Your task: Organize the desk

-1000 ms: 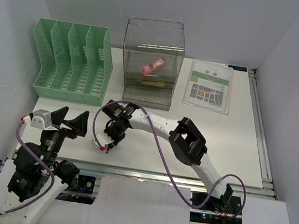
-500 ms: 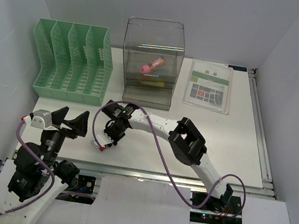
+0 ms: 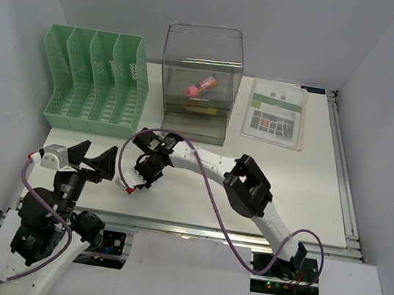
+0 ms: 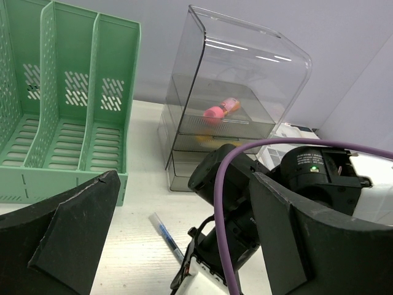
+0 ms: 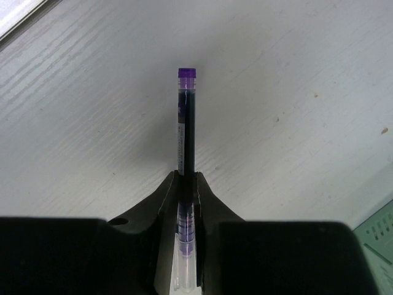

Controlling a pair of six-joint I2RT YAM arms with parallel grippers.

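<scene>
The desk (image 3: 310,187) is a white tabletop with a silver rail (image 3: 243,236) along its near edge. My right gripper (image 3: 135,180) reaches across to the left front of the desk and is shut on a clear pen with dark purple ink (image 5: 186,123). The pen juts out past the fingertips, low over the desk. Another pen, a blue one on the desk, shows in the left wrist view (image 4: 164,233), slanting beside the right wrist. My left gripper (image 3: 92,161) is open and empty, just left of the right gripper, and its jaws frame the left wrist view (image 4: 184,184).
A green slotted file rack (image 3: 96,80) stands at the back left. A clear drawer box (image 3: 199,81) holding a pink item (image 3: 200,86) stands at the back middle. A printed leaflet (image 3: 276,113) lies at the back right.
My right gripper has moved a little to the left and away from the near edge with the pen in it. The left arm has not moved.
</scene>
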